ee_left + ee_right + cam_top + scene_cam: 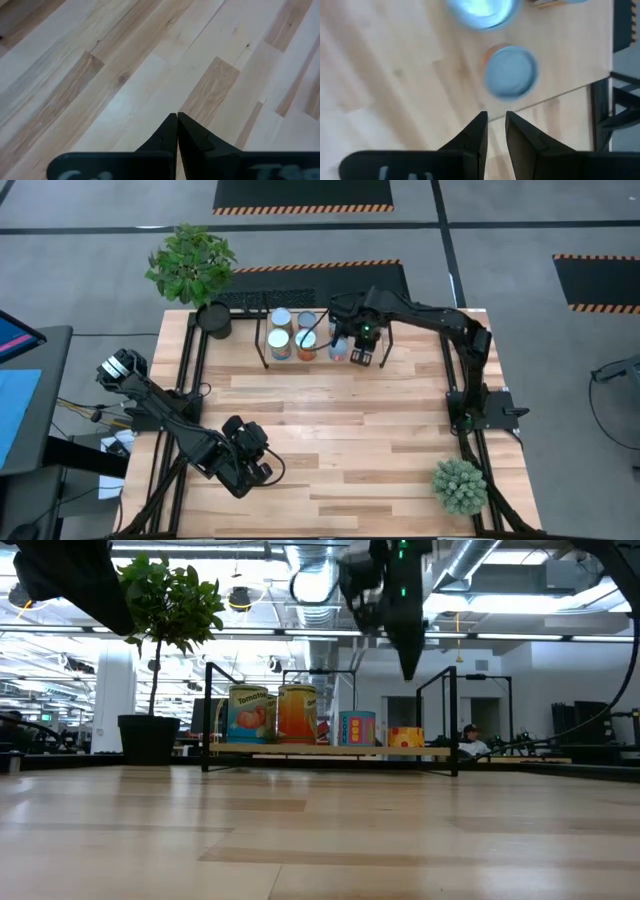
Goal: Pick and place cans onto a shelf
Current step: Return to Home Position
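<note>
I'm hovering my right gripper [494,116] over the cans [297,715] on the shelf [330,751], jaws a sliver apart. My left gripper [177,116] is hanging above the plank table [125,75], jaws pressed together. A person [470,743] is sitting way back in the hall.

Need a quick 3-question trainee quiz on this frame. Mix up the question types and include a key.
1. True or false: the left end effector is gripping a can.
2. Where do the cans stand? A: on the shelf. B: in the plant pot. C: between the left end effector's fingers.
3. Fill in: the ___ end effector hangs above the shelf, holding nothing.

Key
1: false. It is shut on nothing.
2: A.
3: right. The right end effector hangs over the shelf with its fingers slightly apart.
</note>
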